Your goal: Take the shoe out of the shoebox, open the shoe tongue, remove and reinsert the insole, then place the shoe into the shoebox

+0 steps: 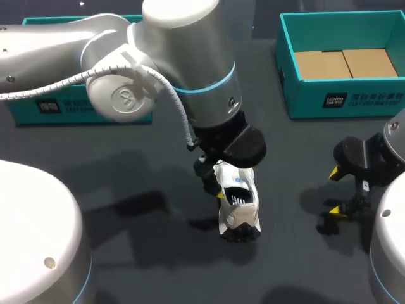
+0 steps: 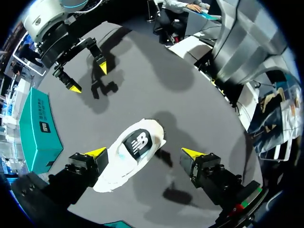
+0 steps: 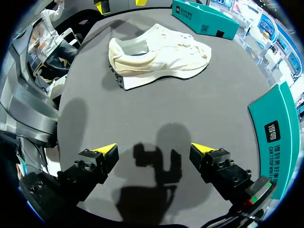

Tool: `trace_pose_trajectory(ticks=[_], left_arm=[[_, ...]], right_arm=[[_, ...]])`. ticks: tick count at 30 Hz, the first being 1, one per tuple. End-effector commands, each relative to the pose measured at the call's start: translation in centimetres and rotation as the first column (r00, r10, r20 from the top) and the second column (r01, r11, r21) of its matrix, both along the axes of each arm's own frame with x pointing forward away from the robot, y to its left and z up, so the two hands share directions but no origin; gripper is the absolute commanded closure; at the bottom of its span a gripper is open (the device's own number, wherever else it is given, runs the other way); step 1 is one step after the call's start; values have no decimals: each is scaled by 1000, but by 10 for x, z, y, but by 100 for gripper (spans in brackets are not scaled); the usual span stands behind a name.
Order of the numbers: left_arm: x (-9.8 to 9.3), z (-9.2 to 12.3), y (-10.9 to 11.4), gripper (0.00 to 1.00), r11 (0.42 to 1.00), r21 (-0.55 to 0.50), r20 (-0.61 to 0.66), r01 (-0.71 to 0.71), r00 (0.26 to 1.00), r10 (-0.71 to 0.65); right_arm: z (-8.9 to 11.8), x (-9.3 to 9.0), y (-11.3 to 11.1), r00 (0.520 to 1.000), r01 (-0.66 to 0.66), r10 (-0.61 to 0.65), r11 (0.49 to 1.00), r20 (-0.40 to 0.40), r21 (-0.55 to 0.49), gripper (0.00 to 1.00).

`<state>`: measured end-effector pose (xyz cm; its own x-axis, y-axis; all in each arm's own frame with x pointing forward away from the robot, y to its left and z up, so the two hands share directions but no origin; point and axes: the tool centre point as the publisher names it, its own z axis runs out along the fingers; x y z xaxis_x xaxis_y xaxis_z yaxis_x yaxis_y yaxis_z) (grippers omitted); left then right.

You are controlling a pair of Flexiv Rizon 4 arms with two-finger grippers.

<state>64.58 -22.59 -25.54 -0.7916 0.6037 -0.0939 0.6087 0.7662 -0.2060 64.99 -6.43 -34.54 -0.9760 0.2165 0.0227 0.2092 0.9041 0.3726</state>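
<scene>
Out on the table (image 1: 158,266): shoe (image 1: 239,206) under the wide-open left gripper (image 2: 143,152)

Upright on its sole, well outside the shoebox (image 1: 342,101). Straddled from above by spread yellow-tipped fingers (image 2: 94,153): one right at the shoe's side, the other well clear, nothing gripped. One end hidden in the head view by the left arm (image 1: 177,57). Well apart to the shoe's right, right gripper (image 3: 153,149), fingers wide and empty, over bare table. Farther back on that side, the teal shoebox, open, cardboard lining its floor. Back and left of the shoe, a second teal box (image 1: 82,111), mostly blocked by the left arm.
</scene>
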Motion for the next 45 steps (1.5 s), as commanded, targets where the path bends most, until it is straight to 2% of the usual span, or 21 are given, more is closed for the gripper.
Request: trace_pose_trajectory(ticks=[1,3,6,10,17,25,34,36,45], left_arm=[[-2,2,-6,0,970,114,41,-212,977,209],[-4,1,-6,0,967,103,20,-235,972,234],[-9,-7,-10,0,932,113,-17,-344,937,348],[-21,-18,-17,0,865,180,-21,-468,878,479],[-36,-30,-18,0,806,187,-12,-561,820,573],[-36,-59,-18,0,806,178,-38,-565,815,579],[-36,-85,-21,0,767,204,-24,-609,780,626],[-37,-90,-24,0,774,200,-54,-601,782,621],[-42,-111,-30,0,746,229,-9,-625,765,644]], right_arm=[[1,-2,-1,1000,1,-1,1000,3,-1,0],[1,-2,-1,1000,1,-1,1000,3,-1,0],[1,-2,-1,1000,1,-1,1000,3,-1,0],[1,-2,-1,1000,1,-1,1000,3,-1,0],[1,-2,-1,1000,1,-1,1000,3,-1,0],[1,-2,-1,1000,1,-1,1000,3,-1,0],[1,-2,-1,1000,1,-1,1000,3,-1,0],[1,-2,-1,1000,1,-1,1000,3,-1,0],[1,-2,-1,1000,1,-1,1000,3,-1,0]])
